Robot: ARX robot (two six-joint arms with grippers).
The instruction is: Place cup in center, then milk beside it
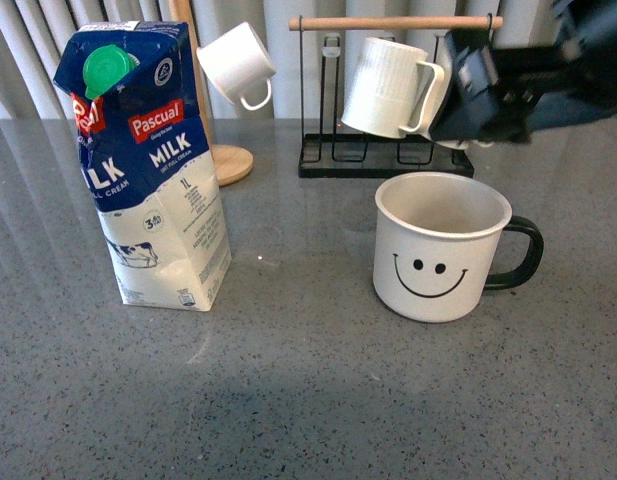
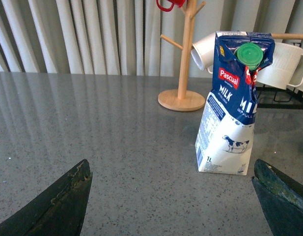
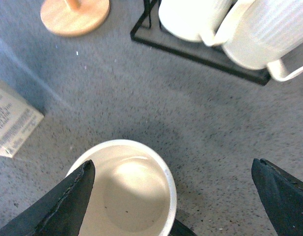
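The grey table (image 1: 288, 400) carries the milk (image 1: 153, 170), cup (image 1: 438, 245), wooden stand base (image 1: 233, 163) and, seemingly, a black rack (image 1: 383, 171).

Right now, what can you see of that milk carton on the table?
The milk carton is tall, blue on top and white below, apparently cardboard, with a red Pascual logo, a small cow picture and a green round cap on its sloped top. It stands upright, slightly crumpled, on the grey speckled table, left of the smiley cup and apart from it. Only the table touches it.
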